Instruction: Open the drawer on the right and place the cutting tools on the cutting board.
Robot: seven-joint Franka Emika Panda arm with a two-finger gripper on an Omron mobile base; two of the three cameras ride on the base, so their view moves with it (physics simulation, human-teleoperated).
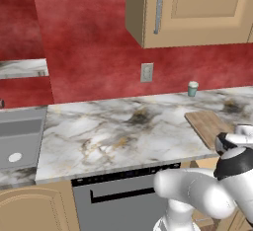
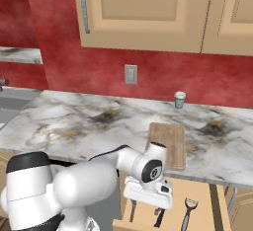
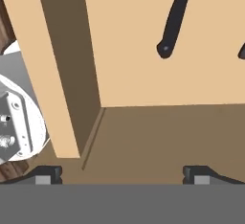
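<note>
Cutting tools lie in the open drawer (image 2: 197,195) below the counter edge, right of the dishwasher (image 1: 118,195): in the right base view you see a black-handled knife (image 2: 159,217) just under the hand, a dark-handled tool w/ rounded metal head (image 2: 188,211) to its right, and a thin piece (image 2: 132,211) to its left, the gripper's own finger. In the hand view, one black handle (image 3: 173,19) runs up and slightly right from its butt end, well ahead of the fingertips (image 3: 196,173) and nearer the right-hand one; so the target lies forward of the gripper (image 3: 122,174), long axis roughly along the view's vertical. Jaws stand wide apart, holding nothing. You have the arm folded low, forearm reaching over the drawer mouth, hand pointing down into the box near its left wall. Cutting board (image 2: 168,143) sits on the marble counter (image 2: 74,121) directly above and behind the drawer, bare. Small cup (image 2: 180,99) stands at the backsplash, well apart. Judgement: drawer step looks done; next comes a move fwd over the handle.
</note>
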